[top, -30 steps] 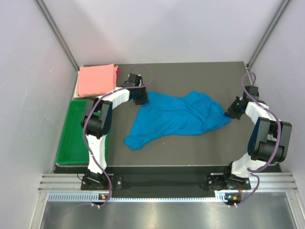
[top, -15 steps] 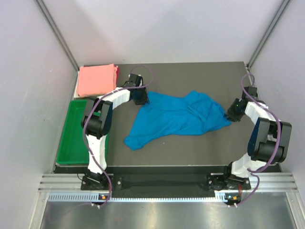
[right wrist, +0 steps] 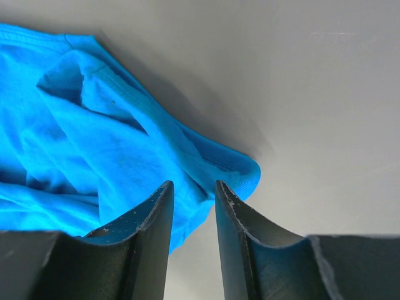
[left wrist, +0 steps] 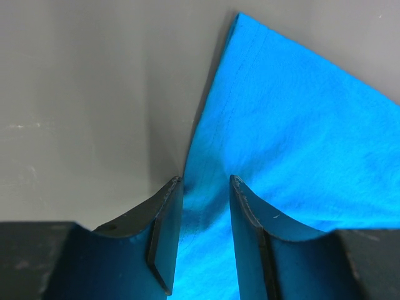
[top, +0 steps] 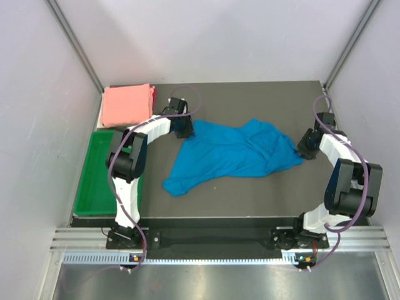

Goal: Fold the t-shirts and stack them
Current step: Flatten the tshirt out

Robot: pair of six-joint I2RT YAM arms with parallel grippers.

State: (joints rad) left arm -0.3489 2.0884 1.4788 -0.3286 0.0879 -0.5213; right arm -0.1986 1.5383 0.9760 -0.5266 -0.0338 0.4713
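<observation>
So the blue t-shirt [top: 231,156] is lying rumpled to the right of the green tray [top: 94,181], and the folded pink t-shirt [top: 127,104] is sitting just behind that tray. The left gripper [left wrist: 204,180] is straddling the blue edge nearest the tray, jaws apart. The right gripper [right wrist: 192,184] is sitting parted over the end farthest from the tray.

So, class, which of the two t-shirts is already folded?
The salmon pink t-shirt, a neat flat rectangle at the far left. The bright blue t-shirt lies spread out and rumpled in the middle.
</observation>
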